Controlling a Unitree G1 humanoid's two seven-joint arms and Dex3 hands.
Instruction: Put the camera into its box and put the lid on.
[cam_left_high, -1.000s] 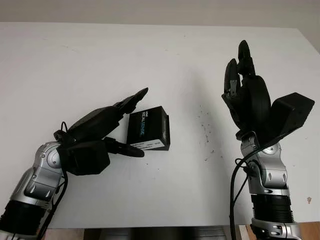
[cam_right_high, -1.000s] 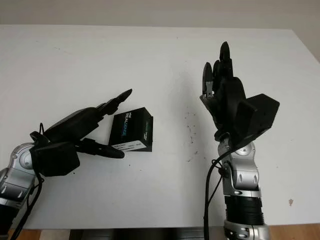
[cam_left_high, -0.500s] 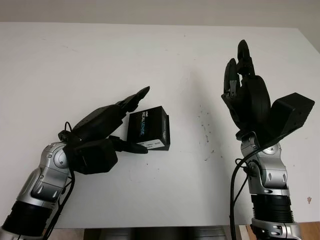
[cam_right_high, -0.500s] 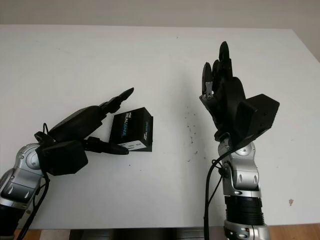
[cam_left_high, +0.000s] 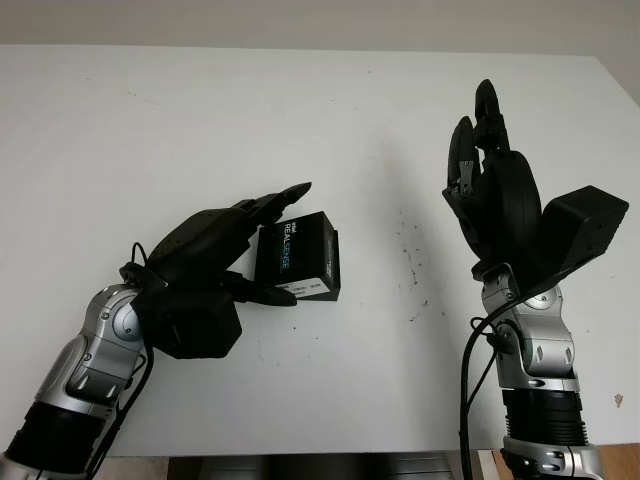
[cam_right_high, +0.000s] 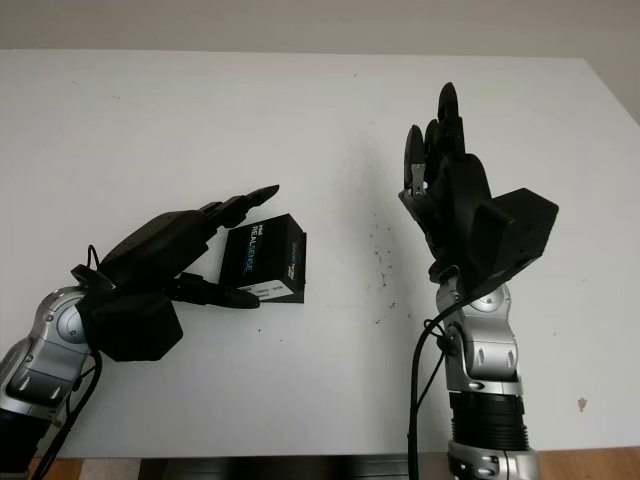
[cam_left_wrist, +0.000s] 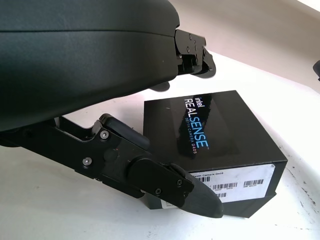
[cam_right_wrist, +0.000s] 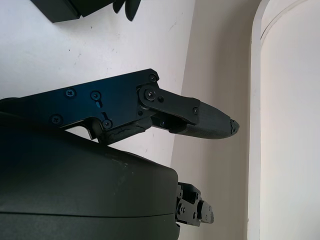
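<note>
Box (cam_left_high: 300, 260), black with RealSense lettering on the lid, sat closed on the white bench (cam_left_high: 300, 120), left of centre. From my feed the lid looked already seated; camera itself I couldn't see. My left hand (cam_left_high: 215, 265) was at the box's left side, open and straddling it: upper fingers (cam_left_high: 275, 203) reached over the far top edge, thumb (cam_left_wrist: 170, 185) lay along the near side by the barcode label (cam_left_wrist: 235, 182). I couldn't tell from either head view or the left wrist view whether any finger actually touched the box; nothing was clamped or lifted, box flat on the bench. My right hand (cam_left_high: 495, 190) was raised above the bench's right side, well apart from the box, open, fingers pointing up, holding nothing. Small dark specks (cam_left_high: 410, 250) marked the bench between box and right hand.
</note>
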